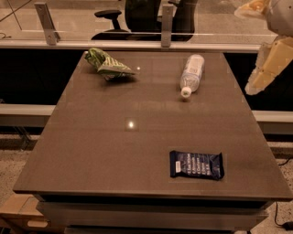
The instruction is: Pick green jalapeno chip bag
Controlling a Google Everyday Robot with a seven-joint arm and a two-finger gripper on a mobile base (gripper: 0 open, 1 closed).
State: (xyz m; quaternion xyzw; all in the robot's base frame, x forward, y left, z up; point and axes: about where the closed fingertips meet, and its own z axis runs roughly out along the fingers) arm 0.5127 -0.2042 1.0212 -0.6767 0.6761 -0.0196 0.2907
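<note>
The green jalapeno chip bag (106, 64) is a crumpled green and pale foil bag lying at the far left of the dark table (91, 151). My gripper (268, 64) shows as pale arm parts at the right edge of the view, raised beyond the table's far right corner. It is far from the bag, which lies free on the table with nothing touching it.
A clear plastic bottle (191, 74) lies on its side at the far right, cap toward me. A flat dark blue packet (197, 164) lies near the front right. A glass partition with metal posts (167, 23) and an office chair (151, 13) stand behind the table.
</note>
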